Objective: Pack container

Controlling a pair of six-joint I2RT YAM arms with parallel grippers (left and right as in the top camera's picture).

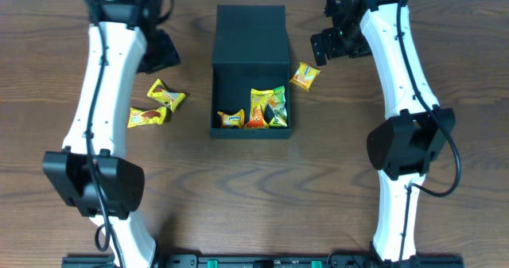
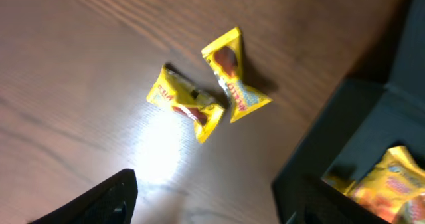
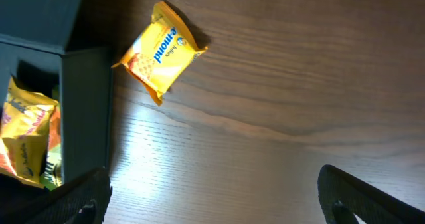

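Observation:
The dark teal-green container (image 1: 250, 37) stands at mid table with its flap lid open toward the back. Several snack packets (image 1: 258, 109) lie in its near end. Two yellow packets (image 1: 165, 95) (image 1: 147, 116) lie on the table to its left, and one yellow packet (image 1: 304, 75) lies to its right. My left gripper (image 1: 159, 53) hovers open and empty above the left packets (image 2: 186, 103) (image 2: 234, 74), with the container's corner (image 2: 345, 137) beside it. My right gripper (image 1: 338, 44) hovers open and empty near the right packet (image 3: 159, 51), next to the container wall (image 3: 86, 104).
The brown wooden table (image 1: 238, 204) carries only the box and the loose packets. Both white arms reach in from the near edge along the left and right sides.

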